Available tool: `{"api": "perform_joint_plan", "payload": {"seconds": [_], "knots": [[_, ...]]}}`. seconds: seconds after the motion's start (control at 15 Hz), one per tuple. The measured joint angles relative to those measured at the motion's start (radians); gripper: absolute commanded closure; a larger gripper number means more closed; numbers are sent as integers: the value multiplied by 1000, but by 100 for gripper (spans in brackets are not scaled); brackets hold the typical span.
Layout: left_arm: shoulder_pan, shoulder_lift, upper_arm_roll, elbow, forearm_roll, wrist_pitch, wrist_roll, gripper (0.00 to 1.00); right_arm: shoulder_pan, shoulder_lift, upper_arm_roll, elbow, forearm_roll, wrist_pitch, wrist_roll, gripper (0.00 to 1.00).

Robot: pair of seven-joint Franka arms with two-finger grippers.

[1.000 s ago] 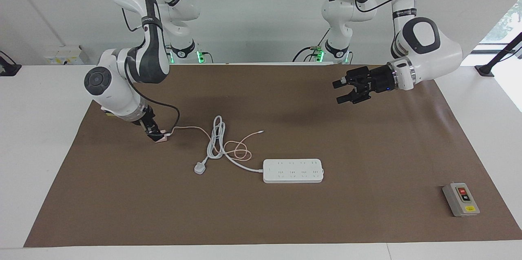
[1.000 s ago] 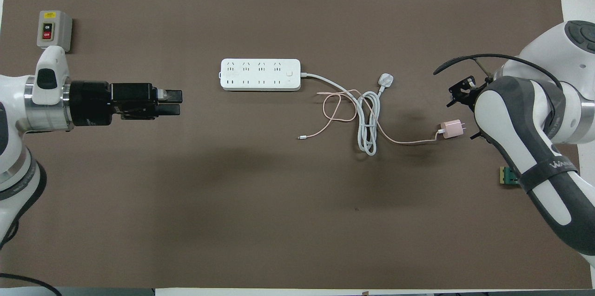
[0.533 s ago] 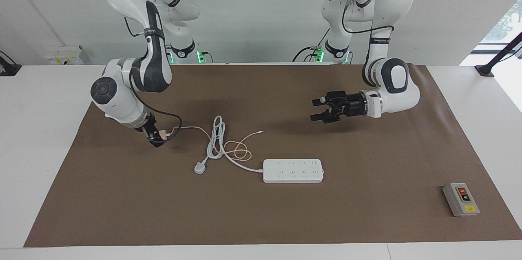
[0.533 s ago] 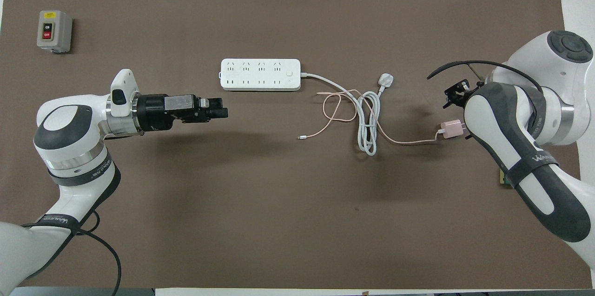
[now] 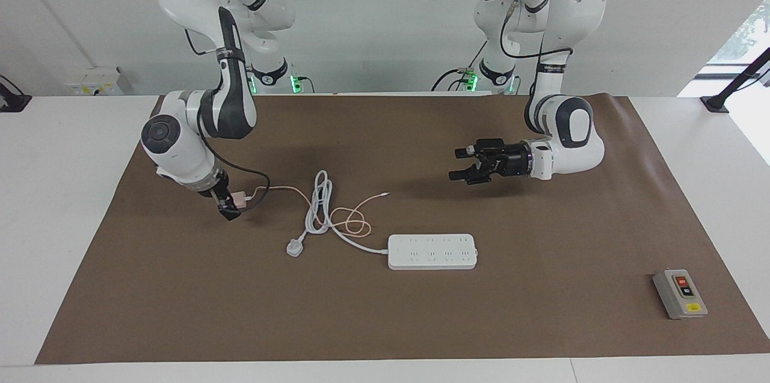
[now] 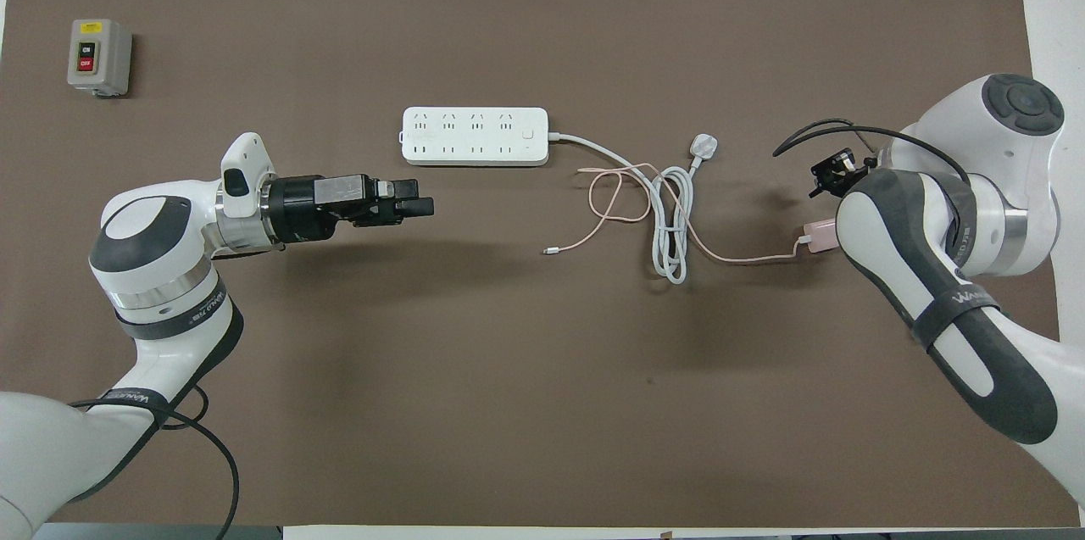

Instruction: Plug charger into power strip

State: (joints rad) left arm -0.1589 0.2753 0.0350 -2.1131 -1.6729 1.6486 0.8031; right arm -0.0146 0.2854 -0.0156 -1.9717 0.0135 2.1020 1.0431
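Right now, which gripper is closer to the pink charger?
Right. The right gripper is down at the charger; the left gripper hangs over bare mat, nearer the robots than the power strip.

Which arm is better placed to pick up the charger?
The right arm: its end effector is down at the charger, while the left end effector hangs over bare mat.

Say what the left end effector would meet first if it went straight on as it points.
Probably the charger's pink cable loop, lying across the white cord. The left end effector, open over the mat, points toward the right arm's end, missing the power strip. Raised, it might pass above the cable.
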Motion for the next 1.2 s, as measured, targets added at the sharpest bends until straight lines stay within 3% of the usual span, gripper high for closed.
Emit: {"api": "perform_joint_plan", "payload": {"seconds": [0.33,1.2], "knots": [[-59,0,1,0,-101,38,14,0,7,0,1,-5,0,1,67,0],[-75,0,6,-5,-104,66,44,0,6,15,-3,-27,-1,24,169,2]]}}
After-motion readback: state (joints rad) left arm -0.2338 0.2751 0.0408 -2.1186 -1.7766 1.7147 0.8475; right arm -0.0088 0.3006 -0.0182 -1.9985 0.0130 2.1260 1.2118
